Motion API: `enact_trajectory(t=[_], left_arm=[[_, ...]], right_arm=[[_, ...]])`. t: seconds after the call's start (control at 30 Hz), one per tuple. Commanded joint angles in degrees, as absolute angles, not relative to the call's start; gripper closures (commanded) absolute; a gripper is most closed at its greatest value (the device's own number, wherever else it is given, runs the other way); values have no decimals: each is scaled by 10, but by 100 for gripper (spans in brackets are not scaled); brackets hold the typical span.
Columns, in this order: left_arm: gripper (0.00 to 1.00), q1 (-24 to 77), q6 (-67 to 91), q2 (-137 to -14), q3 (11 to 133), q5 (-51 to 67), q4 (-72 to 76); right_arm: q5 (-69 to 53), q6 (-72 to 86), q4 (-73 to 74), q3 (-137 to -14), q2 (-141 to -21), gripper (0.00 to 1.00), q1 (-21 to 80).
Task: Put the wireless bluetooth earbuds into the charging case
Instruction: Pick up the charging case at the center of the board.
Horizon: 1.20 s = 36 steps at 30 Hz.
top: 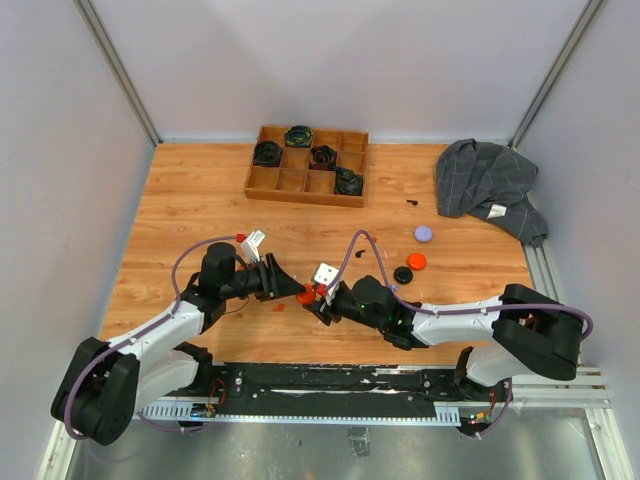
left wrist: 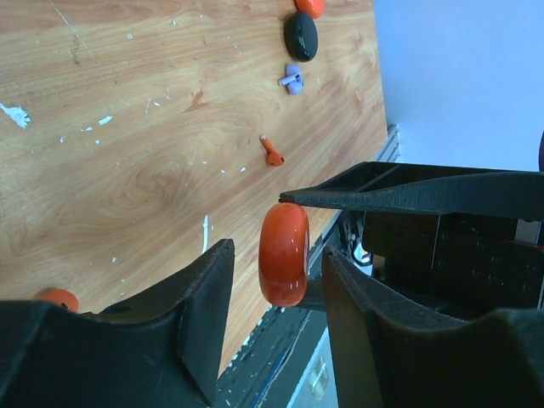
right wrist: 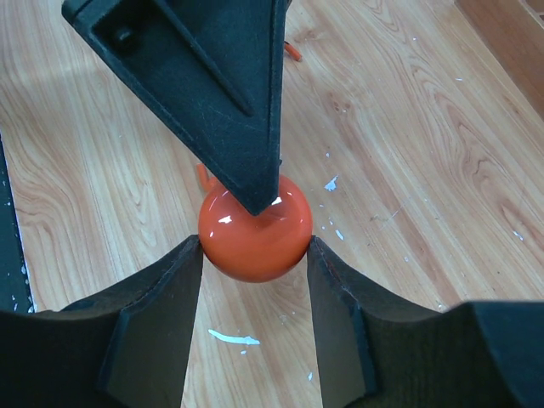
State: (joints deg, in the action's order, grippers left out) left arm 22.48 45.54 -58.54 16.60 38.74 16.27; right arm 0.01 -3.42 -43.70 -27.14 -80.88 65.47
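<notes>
top, grippers: your left gripper [top: 294, 291] and right gripper [top: 316, 296] meet tip to tip at the orange case [top: 304, 296], near-centre of the table [top: 200, 200]
top, orange earbud [top: 279, 306]: loose on the wood, just near-left of that case
left wrist, left gripper [left wrist: 276, 255]: fingers apart, straddling the case edge-on, gap each side
left wrist, earbuds: orange earbud [left wrist: 272, 155] and lavender earbud [left wrist: 291, 80] lie on the table, apart
right wrist, right gripper [right wrist: 255, 242]: clamped on the case rim, both fingers touching

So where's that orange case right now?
Top view: the orange case is near the front middle of the table, gripped by the right gripper, with the left gripper straddling it.
</notes>
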Motion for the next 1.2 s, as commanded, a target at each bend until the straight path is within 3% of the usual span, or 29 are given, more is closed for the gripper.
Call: enact_trajectory(t=[0.0, 0.17, 0.4, 0.6, 0.73, 1.17], left_arm=[[51, 235, 458, -594, 185, 398, 182], [65, 245, 454, -597, 191, 400, 184], [87, 245, 417, -588, 202, 425, 183], [91, 253, 358, -563, 224, 445, 183], [99, 270, 301, -553, 237, 445, 182], [100, 323, 97, -521, 301, 411, 182]], right_arm=[[-7, -50, -469, -262, -796, 55, 651], [-9, -53, -472, -260, -792, 53, 651], [-12, -45, -458, -244, -753, 37, 650], [-86, -14, -378, -243, -672, 29, 615], [-238, 42, -362, -237, -624, 29, 533], [-509, 54, -321, -282, -596, 30, 407]])
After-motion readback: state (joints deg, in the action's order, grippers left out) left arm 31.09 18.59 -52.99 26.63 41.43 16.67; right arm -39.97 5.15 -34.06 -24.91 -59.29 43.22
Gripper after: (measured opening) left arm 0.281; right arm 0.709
